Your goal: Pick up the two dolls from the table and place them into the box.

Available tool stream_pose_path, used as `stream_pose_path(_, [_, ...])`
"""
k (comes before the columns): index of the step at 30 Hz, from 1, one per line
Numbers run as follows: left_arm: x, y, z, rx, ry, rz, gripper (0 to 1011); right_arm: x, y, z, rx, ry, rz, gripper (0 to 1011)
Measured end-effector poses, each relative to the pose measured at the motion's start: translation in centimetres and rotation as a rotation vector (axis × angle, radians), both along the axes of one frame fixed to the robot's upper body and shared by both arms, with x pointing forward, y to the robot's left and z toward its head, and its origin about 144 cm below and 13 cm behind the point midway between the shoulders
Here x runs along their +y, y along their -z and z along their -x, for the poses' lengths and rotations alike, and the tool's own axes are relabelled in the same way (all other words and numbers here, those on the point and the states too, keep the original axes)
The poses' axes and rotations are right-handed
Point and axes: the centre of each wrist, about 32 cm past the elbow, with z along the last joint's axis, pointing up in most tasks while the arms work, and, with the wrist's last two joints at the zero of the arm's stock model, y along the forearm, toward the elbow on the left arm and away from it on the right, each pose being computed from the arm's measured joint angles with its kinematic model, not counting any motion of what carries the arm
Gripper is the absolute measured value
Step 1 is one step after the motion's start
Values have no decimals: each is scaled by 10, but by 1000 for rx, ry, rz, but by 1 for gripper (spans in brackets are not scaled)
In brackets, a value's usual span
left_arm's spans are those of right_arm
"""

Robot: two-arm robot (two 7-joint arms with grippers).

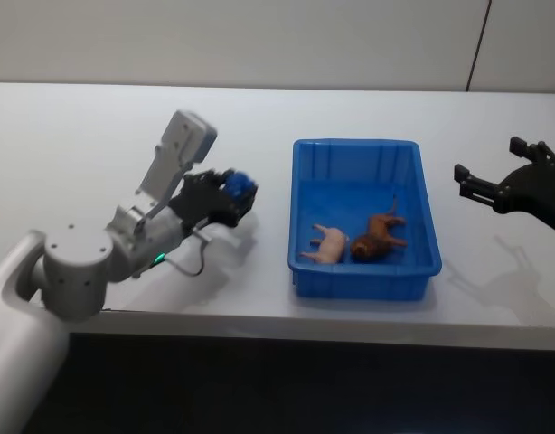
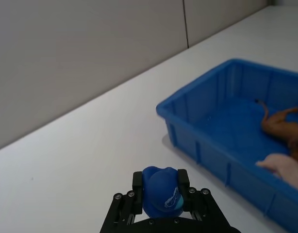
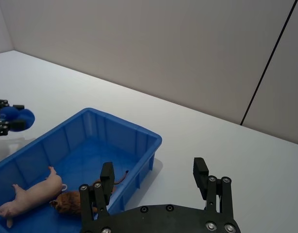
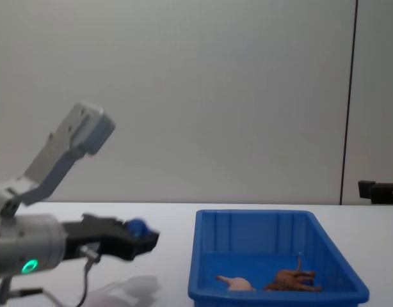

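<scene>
Blue doll (image 2: 162,191) clamped in left gripper (image 1: 225,196), lifted off table (image 1: 97,136) just left of blue bin (image 1: 300,271), mid-carry. Pink (image 1: 330,244) and brown (image 1: 377,237) dolls already inside. Probably needs swinging over the rim, then letting go. Right gripper (image 3: 154,182) spread open, parked right of bin.

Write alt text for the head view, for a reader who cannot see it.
The left gripper holds a round blue doll above the white table, left of the blue box. A pink doll and a brown doll lie inside the box; the right gripper hangs open to its right.
</scene>
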Motion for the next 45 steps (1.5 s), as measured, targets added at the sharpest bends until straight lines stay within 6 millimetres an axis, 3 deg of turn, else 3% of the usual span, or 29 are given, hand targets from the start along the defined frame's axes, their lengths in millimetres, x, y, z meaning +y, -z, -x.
stream_pose_path(14, [-54,-37,-15,-124,167,72,359,0,0,0,0,0,0,1001])
stream_pose_path(24, [-89,-49,-21,-163,272,115,707,0,0,0,0,0,0,1001])
stream_pose_path(27, [-94,-51,-22,-170,286,126,765,0,0,0,0,0,0,1001])
stream_pose_path(32, [-98,-52,-20,-183,292,147,944,0,0,0,0,0,0,1001])
stream_pose_path(35, [-97,-52,-16,-190,280,160,1000,0,0,0,0,0,0,1001])
stream_pose_path(45, [-87,-51,-3,-211,236,198,1001,0,0,0,0,0,0,1001])
